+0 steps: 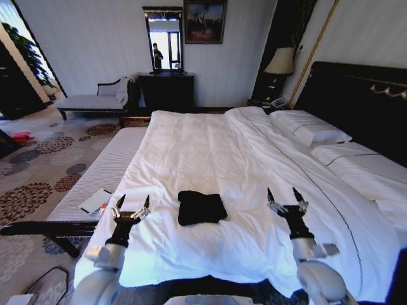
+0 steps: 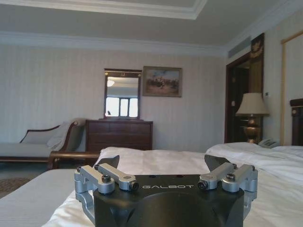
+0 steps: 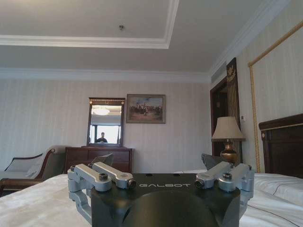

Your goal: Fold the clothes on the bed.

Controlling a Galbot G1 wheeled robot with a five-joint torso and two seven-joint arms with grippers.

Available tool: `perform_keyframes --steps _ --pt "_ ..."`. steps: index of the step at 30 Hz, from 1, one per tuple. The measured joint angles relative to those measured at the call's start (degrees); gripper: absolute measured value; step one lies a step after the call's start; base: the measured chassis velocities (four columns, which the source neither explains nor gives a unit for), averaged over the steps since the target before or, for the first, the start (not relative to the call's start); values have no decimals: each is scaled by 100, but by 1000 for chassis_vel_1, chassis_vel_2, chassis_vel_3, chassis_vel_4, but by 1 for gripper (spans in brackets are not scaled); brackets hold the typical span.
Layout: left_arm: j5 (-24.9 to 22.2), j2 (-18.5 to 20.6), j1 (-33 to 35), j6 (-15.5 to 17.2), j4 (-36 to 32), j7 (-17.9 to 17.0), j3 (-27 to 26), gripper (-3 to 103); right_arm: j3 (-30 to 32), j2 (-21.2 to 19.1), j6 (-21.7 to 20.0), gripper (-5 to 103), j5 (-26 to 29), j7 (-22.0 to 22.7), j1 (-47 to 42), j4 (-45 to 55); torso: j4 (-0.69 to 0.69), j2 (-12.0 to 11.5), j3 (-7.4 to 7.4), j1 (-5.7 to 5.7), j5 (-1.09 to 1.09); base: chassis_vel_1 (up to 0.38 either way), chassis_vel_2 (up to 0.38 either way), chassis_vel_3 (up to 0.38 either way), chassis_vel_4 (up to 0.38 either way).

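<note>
While both arms are raised above the near edge of the bed, nothing is held.
Clothes: the black cotton T-shirt (image 1: 201,208) lies folded into a small square on the white duvet, between the two grippers and touching neither.
Bed: the large double bed with white duvet (image 1: 210,159) and dark wooden headboard (image 1: 356,101); pillows lie at the right.
Left gripper (image 1: 131,204): above the bed's left edge, fingers spread wide apart, empty.
Right gripper (image 1: 284,196): above the duvet to the right of the T-shirt, fingers spread wide, empty.
</note>
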Motion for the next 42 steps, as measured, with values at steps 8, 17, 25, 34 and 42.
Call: perform_keyframes --steps 8,17,25,34,42 --pt "97 -207 349 -295 -157 331 139 100 -54 323 -24 100 -259 -60 -253 219 -1 -1 1 1 0 0 0 0 0" --pt "58 -210 344 -297 -168 344 143 100 -75 320 -23 100 -258 -66 -240 220 -1 -1 2 2 -1 0 0 0 0" --pt "41 -204 329 -289 -167 344 140 100 -85 312 -23 100 -249 -66 -226 204 -1 -1 2 2 -1 0 0 0 0" --pt "33 -201 321 -275 -162 342 138 100 -90 307 -24 100 -239 -64 -219 196 -1 -1 2 2 -1 0 0 0 0" --pt "29 -198 317 -271 -157 341 137 100 -94 304 -26 100 -233 -61 -215 190 -1 -1 2 2 -1 0 0 0 0"
